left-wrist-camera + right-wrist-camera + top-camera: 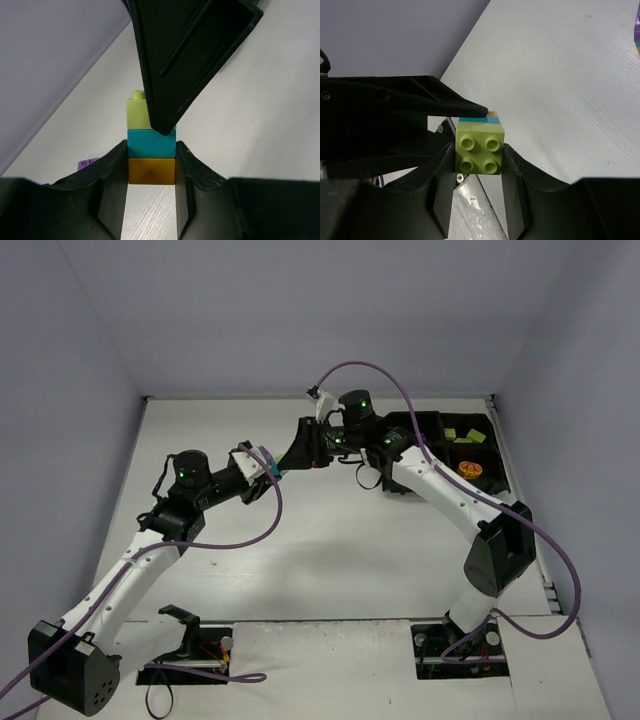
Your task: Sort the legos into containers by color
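Top view: the left arm point(140, 565) and right arm point(445, 490) meet tip to tip above the table point(330, 560), with a brick stack point(275, 469) between them; the black tray point(432, 426) sits at far right.
Left wrist: the left gripper point(151, 162) is clamped on the orange brick point(151, 171), with the cyan brick point(151, 143) next to it in the stack. A purple brick point(89, 163) lies on the table.
Right wrist: the right gripper point(479, 157) grasps the lime brick point(479, 149) at the stack's other end.
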{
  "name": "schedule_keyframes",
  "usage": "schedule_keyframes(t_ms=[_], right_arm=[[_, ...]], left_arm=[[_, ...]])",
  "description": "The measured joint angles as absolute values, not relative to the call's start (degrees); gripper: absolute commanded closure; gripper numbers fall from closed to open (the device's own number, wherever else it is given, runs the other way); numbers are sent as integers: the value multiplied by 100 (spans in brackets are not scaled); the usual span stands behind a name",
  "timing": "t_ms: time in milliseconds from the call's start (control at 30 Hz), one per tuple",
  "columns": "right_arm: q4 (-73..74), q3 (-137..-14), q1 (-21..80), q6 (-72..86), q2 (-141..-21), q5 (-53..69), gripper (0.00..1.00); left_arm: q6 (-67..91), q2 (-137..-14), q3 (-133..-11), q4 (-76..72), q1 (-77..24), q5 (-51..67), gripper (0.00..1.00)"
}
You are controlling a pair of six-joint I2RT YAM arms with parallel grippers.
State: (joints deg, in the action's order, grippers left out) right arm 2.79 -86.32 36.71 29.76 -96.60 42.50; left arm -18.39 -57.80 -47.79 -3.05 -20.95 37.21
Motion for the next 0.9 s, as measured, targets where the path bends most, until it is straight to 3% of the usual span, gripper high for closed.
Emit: schedule_keyframes(t_ms=[167,433,700,900], right_arm=[[287,-8438,3371,2939,-9522,4309,97],[591,-8270,1857,2539,-8989,4093,94],[1129,-8390,261,1999,-8995,1503,91],[1164,-8958,-213,1802,-9946,185,87]], left_arm=[[-1778,-5929,-4617,-322,-2128,3723,98],[-1636,-6184,-4281,-150,-2088,3723,98],[-1492,-5588,-4010,-202,-2088,3721,98],[-1431,-5192,-3651,-239,-2088,3706,98]])
